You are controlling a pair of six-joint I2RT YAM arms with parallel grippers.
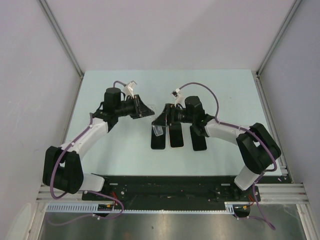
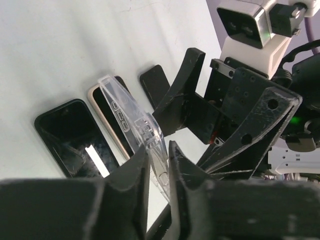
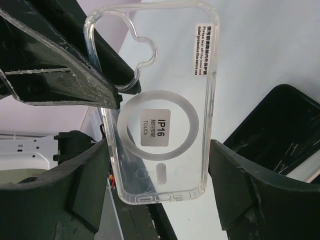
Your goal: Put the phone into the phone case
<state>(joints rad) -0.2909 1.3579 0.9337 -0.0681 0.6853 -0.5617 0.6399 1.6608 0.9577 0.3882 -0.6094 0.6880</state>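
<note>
Pale green surface (image 1: 225,100) holds the phones (image 1: 176,136) side by side. Left gripper (image 2: 157,175) pinches the clear phone case (image 3: 165,100) above them. Wide open, the right gripper (image 3: 159,150) holds it too. Next, I think, one gripper must let go of the case gently.

clear phone case (image 2: 134,122) pinched in left fingers (image 2: 126,186), gold-edged phone (image 2: 106,116) on table (image 2: 50,50)

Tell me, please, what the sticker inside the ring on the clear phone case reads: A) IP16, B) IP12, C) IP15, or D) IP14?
A: in the right wrist view, the sticker at the centre of the clear phone case plainly reads IP16.
</note>
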